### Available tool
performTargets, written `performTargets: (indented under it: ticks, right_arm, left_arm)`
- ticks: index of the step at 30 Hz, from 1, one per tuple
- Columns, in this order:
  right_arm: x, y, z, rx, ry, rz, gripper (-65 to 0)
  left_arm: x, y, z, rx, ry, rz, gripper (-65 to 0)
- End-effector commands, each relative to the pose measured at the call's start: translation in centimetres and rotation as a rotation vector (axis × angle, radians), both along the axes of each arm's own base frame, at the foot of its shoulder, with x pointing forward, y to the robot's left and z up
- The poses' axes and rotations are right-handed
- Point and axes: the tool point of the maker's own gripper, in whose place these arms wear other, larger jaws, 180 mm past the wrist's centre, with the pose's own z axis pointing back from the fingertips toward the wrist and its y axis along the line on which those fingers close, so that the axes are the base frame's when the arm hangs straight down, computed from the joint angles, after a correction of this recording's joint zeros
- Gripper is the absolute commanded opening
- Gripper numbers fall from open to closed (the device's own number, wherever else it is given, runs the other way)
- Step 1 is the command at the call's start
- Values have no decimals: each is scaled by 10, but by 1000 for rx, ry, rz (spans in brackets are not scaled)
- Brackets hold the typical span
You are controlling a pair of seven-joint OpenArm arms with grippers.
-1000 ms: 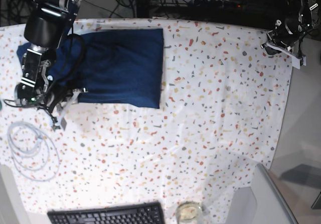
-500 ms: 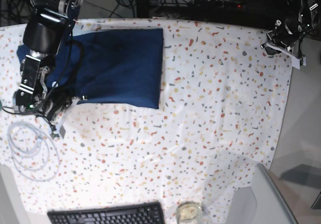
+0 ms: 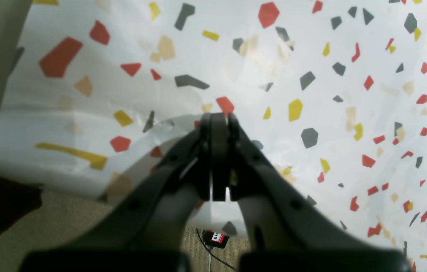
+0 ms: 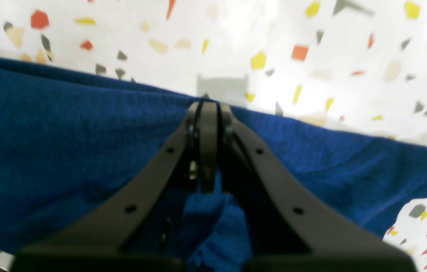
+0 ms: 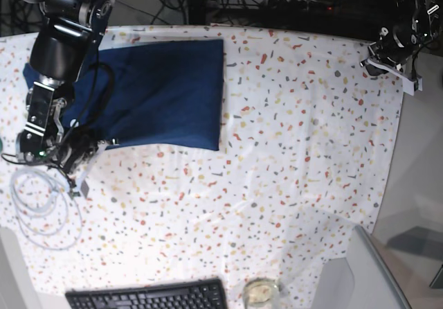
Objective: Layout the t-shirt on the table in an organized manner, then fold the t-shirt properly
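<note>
Base view alone shows the whole folded t-shirt [image 5: 156, 94] on the bench [image 5: 291, 156]; wrist views show the right hand [image 4: 208, 109] clamped on its edge, the left hand [image 3: 217, 120] pressed together, empty.

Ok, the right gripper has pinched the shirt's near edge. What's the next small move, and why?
Probably open the right gripper and let go of that edge, leaving it where it lies. Its jaws look shut on the navy fabric at the hem, and the shirt lies flat as a rectangle on the table, ready for another fold. The left gripper sits shut, empty, at the table's edge.
</note>
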Motion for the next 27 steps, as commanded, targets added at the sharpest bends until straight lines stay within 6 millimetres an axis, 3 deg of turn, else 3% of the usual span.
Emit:
performTargets:
  ticks: [1, 5, 9, 13, 15, 19, 25, 27]
  right_arm:
    - [17, -4, 14, -6, -53, 2, -650]
    - [14, -1, 7, 4, -22, -2, -629]
    - [6, -6, 6, -9, 2, -9, -458]
    - [8, -21, 34, -76, -86, -24, -297]
    - [0, -33, 53, -131, -122, -37, -281]
    - [-35, -44, 74, -218, -141, -38, -305]
    - [-69, -17, 50, -110, -97, -28, -635]
    - [-74, -14, 35, -81, -66, -30, -647]
  left_arm:
    - [6, 8, 9, 19, -26, -3, -650]
    - [7, 7, 10, 19, -29, -7, -650]
    - [7, 7, 10, 19, -30, -7, -650]
    - [8, 7, 11, 19, -30, -9, -650]
    - [9, 5, 12, 18, -34, -16, -650]
    - [26, -17, 31, 12, -104, -66, -650]
    - [55, -78, 54, -38, -200, -206, -650]
    - [67, -101, 56, -64, -220, -259, -650]
